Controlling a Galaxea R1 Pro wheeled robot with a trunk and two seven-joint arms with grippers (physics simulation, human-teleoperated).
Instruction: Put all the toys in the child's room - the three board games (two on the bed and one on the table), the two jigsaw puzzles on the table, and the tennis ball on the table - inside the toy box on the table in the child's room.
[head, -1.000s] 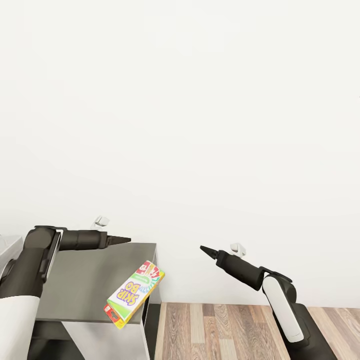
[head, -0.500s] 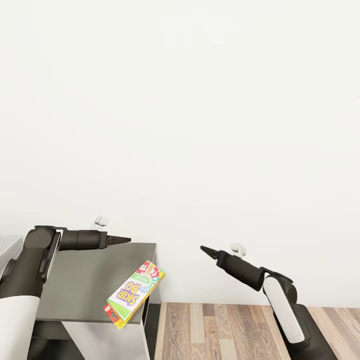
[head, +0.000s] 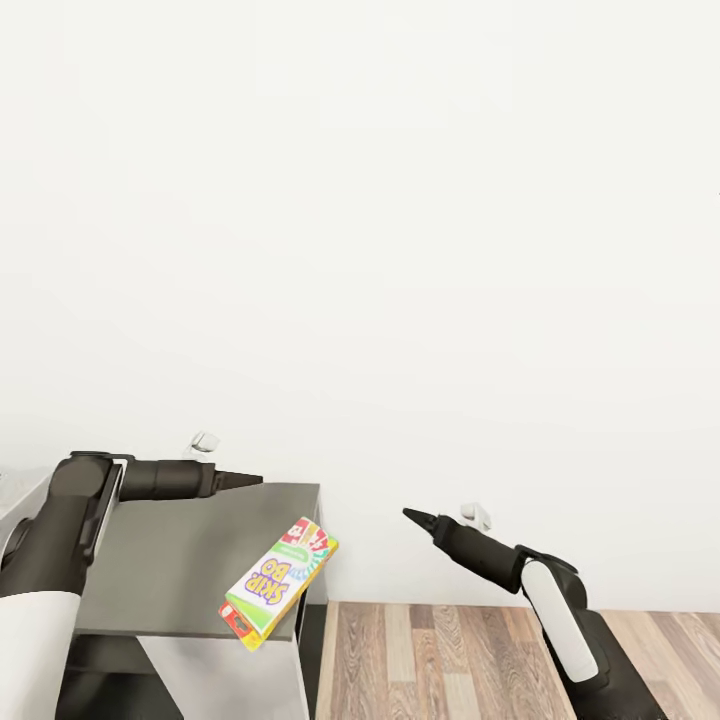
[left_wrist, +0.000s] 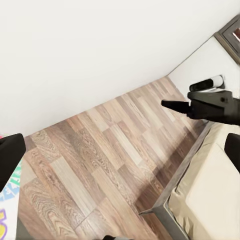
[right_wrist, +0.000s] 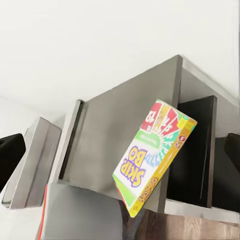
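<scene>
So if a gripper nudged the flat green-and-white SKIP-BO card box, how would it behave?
The flat green-and-white SKIP-BO card box looks rigid and probably light. It overhangs the grey tabletop edge, so a small push would likely tip it off. Its glossy faces may slip.

The SKIP-BO box (head: 279, 584) lies on the desk (head: 170, 570) at its right front corner, overhanging the edge, below and right of the left pincer (head: 250, 480), left of the right pincer (head: 410, 516).
</scene>
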